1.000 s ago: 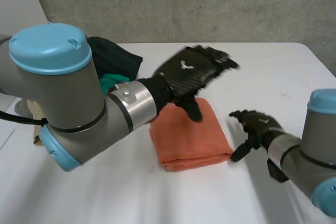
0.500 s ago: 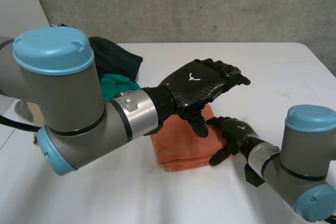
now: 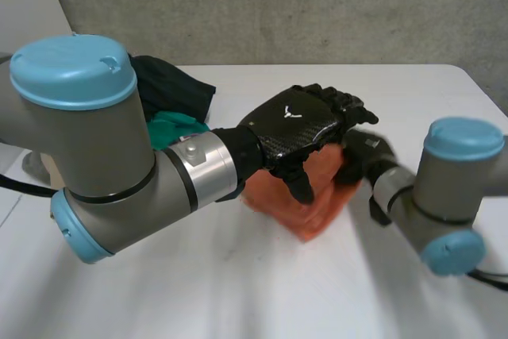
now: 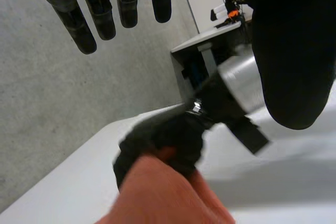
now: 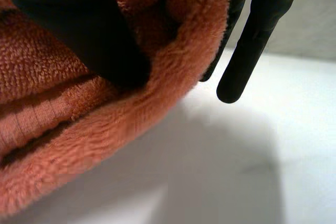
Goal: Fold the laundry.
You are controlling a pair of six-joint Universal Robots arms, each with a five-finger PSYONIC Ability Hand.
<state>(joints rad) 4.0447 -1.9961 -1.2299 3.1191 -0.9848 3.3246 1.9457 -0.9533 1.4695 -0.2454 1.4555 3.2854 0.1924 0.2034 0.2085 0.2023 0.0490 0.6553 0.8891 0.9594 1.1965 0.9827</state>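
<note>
My left hand [image 3: 298, 125] hovered above the towel [image 3: 317, 212], palm down, touching nothing that I could see. Its fingers [image 4: 102, 11] hung straight and a little apart, and the thumb [image 4: 294, 51] stood off to one side, so the hand was spread and held nothing.

My right hand [image 3: 361, 158] was at the towel's edge, on the side away from my left arm. It pinched the thick folded edge: my thumb [image 5: 79, 35] pressed into the pile on one face, while the fingers [image 5: 252, 40] reached round the other face, one of them sticking out straight past the roll of cloth. In my left wrist view this hand showed as a dark blur clamped on the orange cloth.

The towel was orange and folded in several layers. It lay near the middle of the white table [image 3: 238, 291], under my left palm. The side in my right hand was raised off the table and the cloth was bunched there, tilted up toward that hand; the opposite side was down near the tabletop.

Behind my left arm, toward the table's far edge, lay a heap of dark clothes [image 3: 171, 85] with a teal cloth [image 3: 171, 126] just beside it, both well apart from the towel.
</note>
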